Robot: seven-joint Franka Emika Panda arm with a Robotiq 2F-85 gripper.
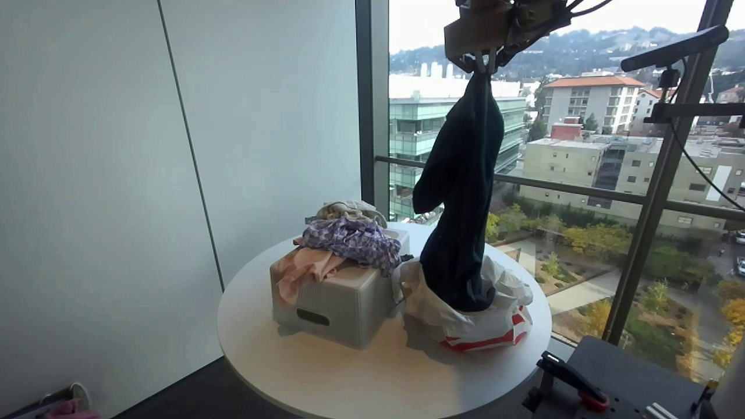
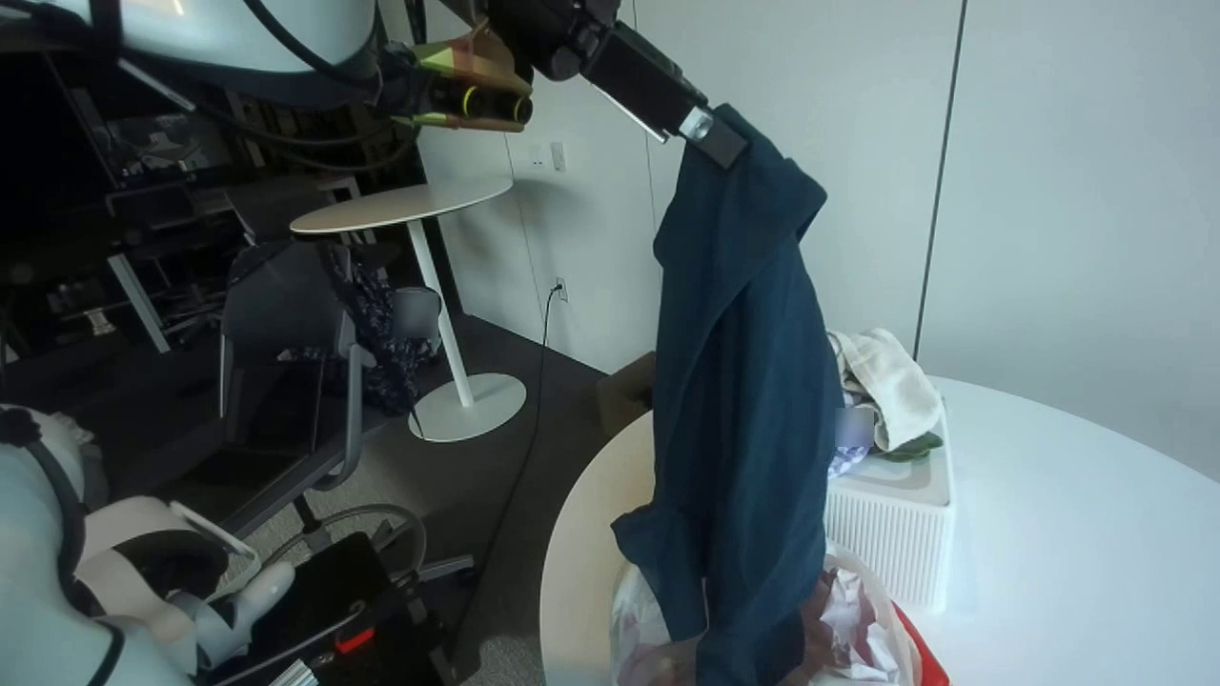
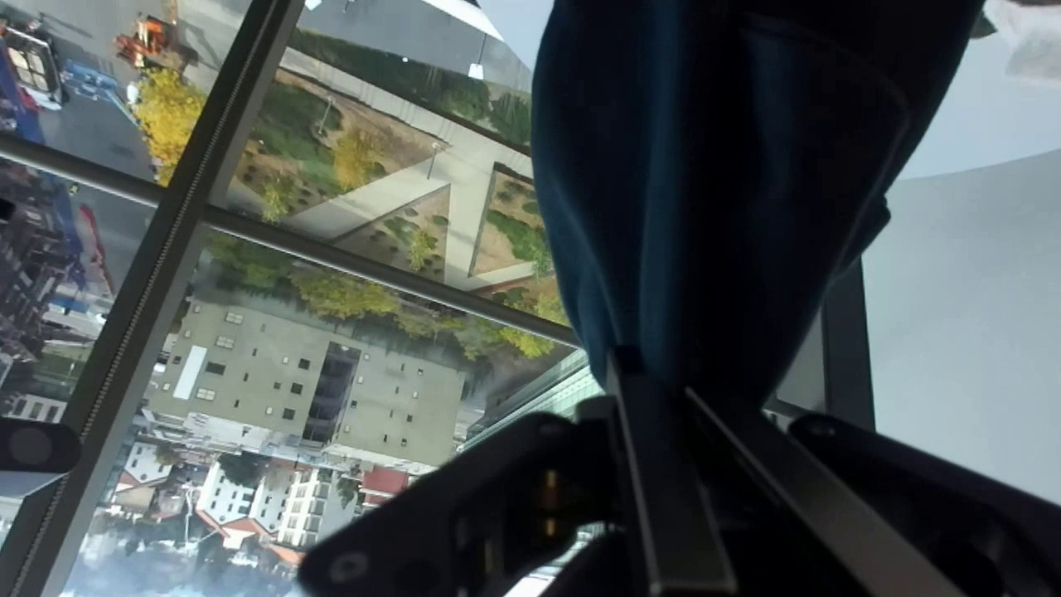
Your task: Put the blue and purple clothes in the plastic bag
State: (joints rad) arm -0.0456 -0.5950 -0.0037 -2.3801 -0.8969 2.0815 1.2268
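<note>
plastic bag (image 1: 495,326) near the edge of the round table (image 1: 326,378); free room in front of the box (image 1: 343,302) bearing the purple garment (image 1: 349,238); navy garment (image 1: 465,192) hangs to the bag's mouth, gripper (image 1: 486,68) fingers (image 3: 663,489) nipped tight on its top; bag's red print (image 1: 468,345) illegible.
</note>
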